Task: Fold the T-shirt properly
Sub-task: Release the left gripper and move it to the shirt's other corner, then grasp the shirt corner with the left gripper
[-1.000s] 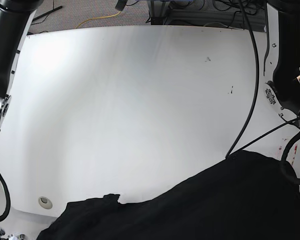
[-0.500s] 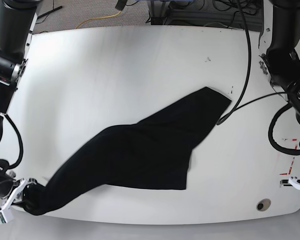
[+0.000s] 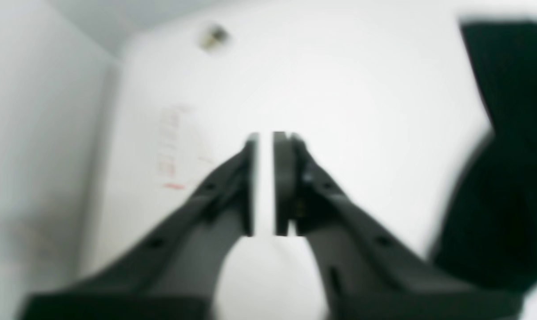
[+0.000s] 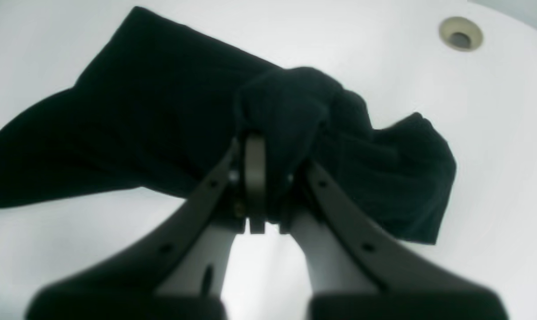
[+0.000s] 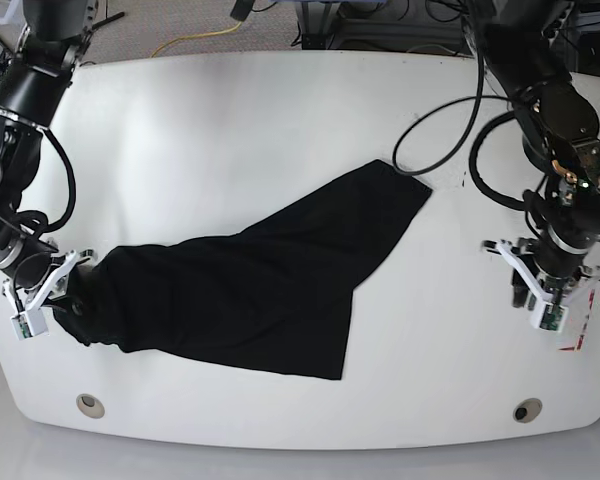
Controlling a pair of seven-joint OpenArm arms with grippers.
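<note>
1. Garment position: the T-shirt (image 5: 250, 295) lies on the white table (image 5: 230, 150) as a slanted, rumpled strip, running from the near edge on the base view's left up toward the centre-right. It is not spread flat; no chest graphic or text is visible.
2. Right gripper (image 4: 268, 178): clenched on a bunched wad of the T-shirt's fabric at the strip's lower end, near the table edge. The wrist view shows cloth pinched between the jaws.
3. Left gripper (image 3: 266, 178): jaws nearly together with a narrow gap, nothing between them. It hangs over bare table, well apart from the T-shirt's upper corner (image 5: 405, 180).
4. Completed work: none that can be confirmed. No clean fold line is present.
5. Remaining work, as judged: spread the garment flat, locate sleeves and hem, then make every fold.
6. Note: a cable (image 5: 430, 140) loops close to the upper corner of the cloth.
</note>
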